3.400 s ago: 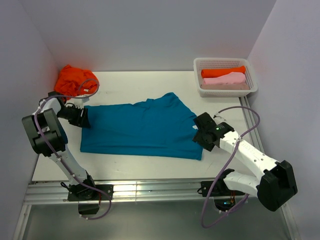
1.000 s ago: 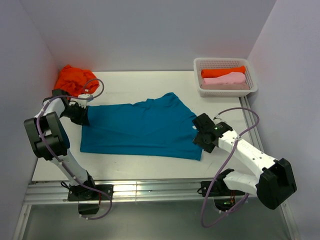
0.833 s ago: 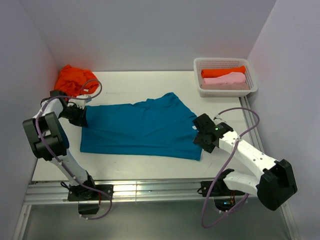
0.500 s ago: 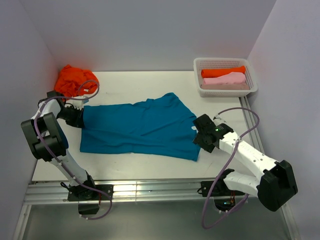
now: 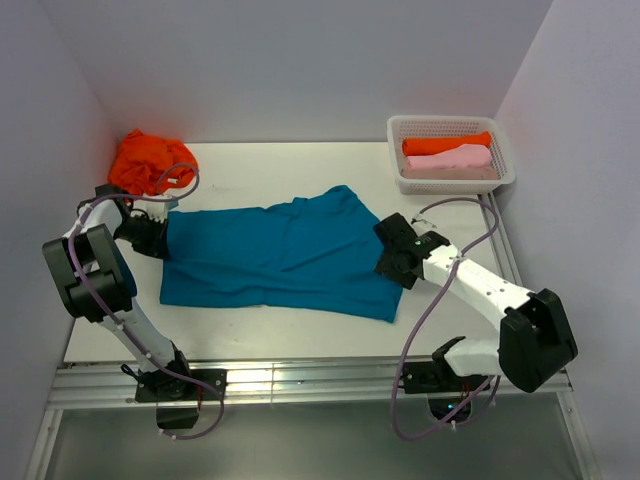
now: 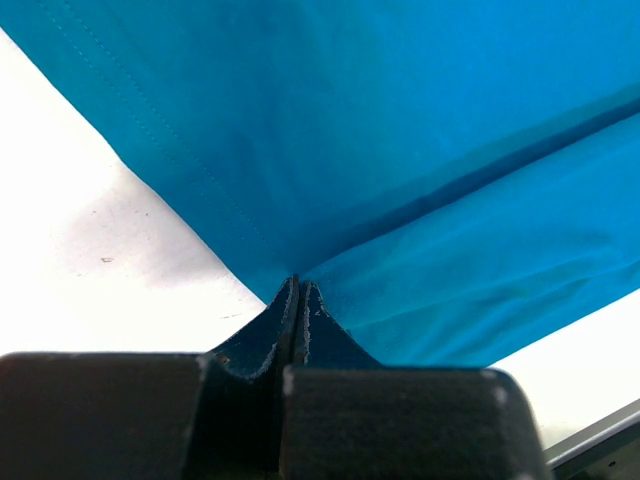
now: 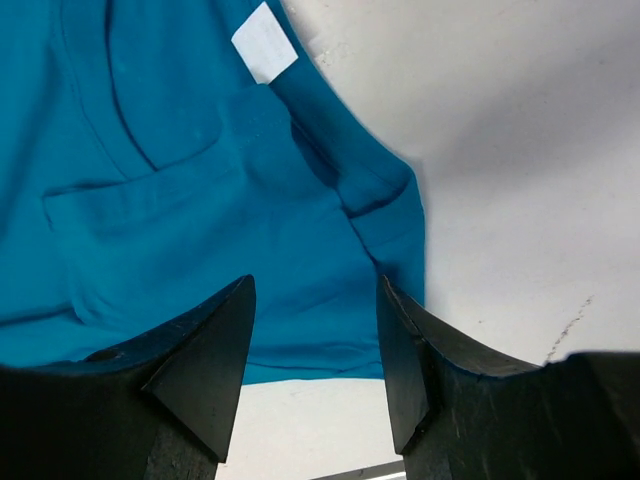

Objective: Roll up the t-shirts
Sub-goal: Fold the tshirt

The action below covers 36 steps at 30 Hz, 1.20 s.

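A teal-blue t-shirt (image 5: 270, 258) lies spread flat across the middle of the table. My left gripper (image 5: 160, 236) is at its left edge, shut on a pinch of the cloth. In the left wrist view the jaws of the left gripper (image 6: 298, 285) meet on the teal t-shirt (image 6: 400, 150), which pulls taut into a fold. My right gripper (image 5: 386, 264) hovers open over the shirt's right end. In the right wrist view the right gripper (image 7: 315, 285) has nothing between its fingers, with the teal t-shirt (image 7: 180, 200) and its white label (image 7: 265, 42) below.
A crumpled orange t-shirt (image 5: 145, 160) lies at the back left, just behind the left gripper. The white lattice basket (image 5: 452, 184) at the back right holds a rolled orange t-shirt (image 5: 447, 143) and a rolled pink t-shirt (image 5: 450, 158).
My right gripper has swung left and away from me, onto the shirt's right end, still open. My left gripper has drawn the left edge slightly leftward after closing on it.
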{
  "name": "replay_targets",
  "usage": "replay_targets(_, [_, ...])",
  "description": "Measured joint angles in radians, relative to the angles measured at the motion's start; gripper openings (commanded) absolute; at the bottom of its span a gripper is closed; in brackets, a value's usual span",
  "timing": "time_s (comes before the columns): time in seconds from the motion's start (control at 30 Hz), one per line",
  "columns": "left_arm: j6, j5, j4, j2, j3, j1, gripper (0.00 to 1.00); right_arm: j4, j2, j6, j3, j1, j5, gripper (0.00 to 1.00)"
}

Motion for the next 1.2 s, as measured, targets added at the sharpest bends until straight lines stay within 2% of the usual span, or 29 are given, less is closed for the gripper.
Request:
replay_targets(0.17, [-0.002, -0.002, -0.002, 0.024, 0.009, 0.0, 0.01, 0.021, -0.018, 0.009, -0.027, 0.01, -0.008, 0.61])
replay_targets(0.47, [-0.003, -0.008, -0.003, 0.055, 0.02, -0.007, 0.0, 0.004, -0.193, 0.091, -0.186, 0.064, -0.045, 0.62])
replay_targets(0.87, [-0.001, -0.01, -0.003, 0.055, 0.02, -0.016, 0.0, 0.004, -0.211, 0.173, -0.287, 0.108, -0.101, 0.6])
replay_targets(0.97, [-0.001, -0.01, -0.003, 0.055, 0.02, -0.017, 0.01, 0.022, -0.205, 0.187, -0.302, 0.115, -0.116, 0.5])
replay_targets(1.0, [-0.001, -0.01, -0.003, 0.055, 0.02, -0.017, 0.0, 0.026, -0.2, 0.19, -0.302, 0.116, -0.117, 0.41])
replay_targets(1.03, [-0.001, -0.01, -0.003, 0.055, 0.02, -0.018, 0.0, 0.033, -0.192, 0.192, -0.302, 0.116, -0.117, 0.37])
replay_targets(1.2, [-0.001, -0.011, -0.003, 0.06, 0.021, -0.022, 0.0, 0.016, -0.14, 0.2, -0.285, 0.118, -0.107, 0.3])
